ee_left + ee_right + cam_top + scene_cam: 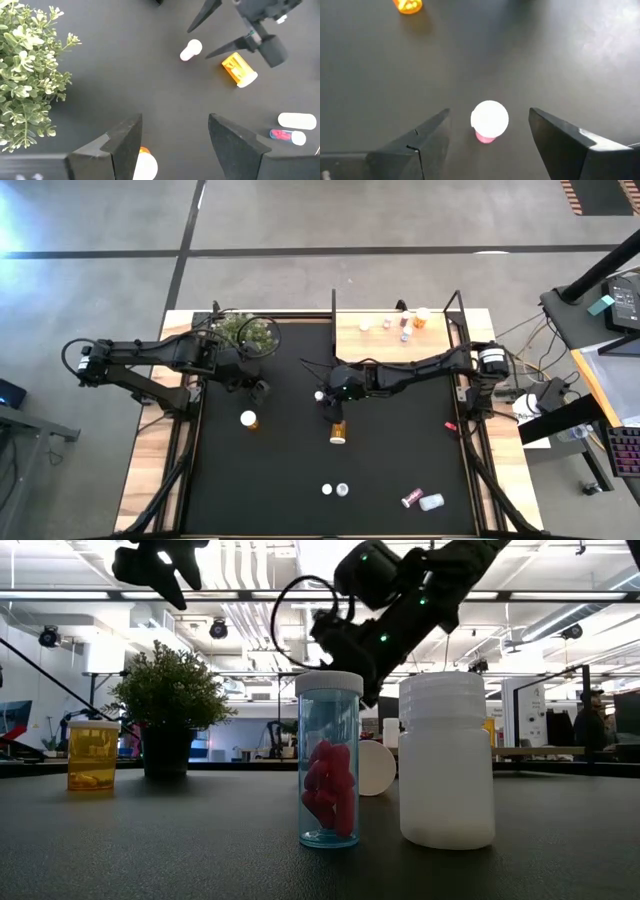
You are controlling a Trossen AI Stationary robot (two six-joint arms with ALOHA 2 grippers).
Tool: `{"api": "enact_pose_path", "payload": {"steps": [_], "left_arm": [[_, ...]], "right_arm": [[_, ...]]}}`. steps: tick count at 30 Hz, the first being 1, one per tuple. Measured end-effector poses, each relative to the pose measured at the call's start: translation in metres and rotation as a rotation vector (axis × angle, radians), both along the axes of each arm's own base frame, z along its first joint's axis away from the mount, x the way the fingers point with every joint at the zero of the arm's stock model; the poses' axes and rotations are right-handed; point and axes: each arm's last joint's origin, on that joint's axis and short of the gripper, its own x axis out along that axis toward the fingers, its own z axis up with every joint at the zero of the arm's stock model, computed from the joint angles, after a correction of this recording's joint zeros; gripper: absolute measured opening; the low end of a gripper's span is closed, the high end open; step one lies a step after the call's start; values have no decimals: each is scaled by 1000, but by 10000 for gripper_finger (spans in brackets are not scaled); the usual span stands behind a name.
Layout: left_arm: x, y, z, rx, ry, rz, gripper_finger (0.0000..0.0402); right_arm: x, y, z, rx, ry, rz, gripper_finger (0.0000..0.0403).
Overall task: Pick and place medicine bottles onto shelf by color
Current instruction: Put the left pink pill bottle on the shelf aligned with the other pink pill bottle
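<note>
A small pink bottle with a white cap [490, 120] stands upright on the black mat. My right gripper [490, 112] is open above it, one finger on either side, touching nothing. In the high view that gripper [325, 398] is near the mat's middle. An orange bottle [338, 431] lies on its side just in front of it. My left gripper [258, 390] hangs open beside the plant, above an upright white-capped orange bottle [145, 162]. The wooden shelf [385, 340] at the back right carries several bottles.
A potted plant [245, 332] stands at the far left of the mat. More bottles sit near the front edge: two small ones [335, 489], a pink one [412, 498] and a white one [432, 502]. A red speck [450, 424] lies at the right.
</note>
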Motion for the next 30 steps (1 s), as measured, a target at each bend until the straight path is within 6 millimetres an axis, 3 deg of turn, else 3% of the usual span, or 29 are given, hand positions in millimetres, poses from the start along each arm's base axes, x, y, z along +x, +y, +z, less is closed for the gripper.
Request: {"api": "enact_pose_path", "payload": {"steps": [9, 13, 20, 30], "left_arm": [[0, 0, 0, 11, 3, -18, 211], [0, 0, 0, 11, 4, -18, 211], [0, 0, 0, 14, 4, -23, 211], [0, 0, 0, 17, 5, -24, 211]], "right_arm": [[17, -7, -9, 12, 13, -32, 249], [19, -6, -19, 50, 39, -54, 249], [21, -7, -18, 64, 31, -69, 245], [16, -6, -23, 68, 92, -73, 169]]}}
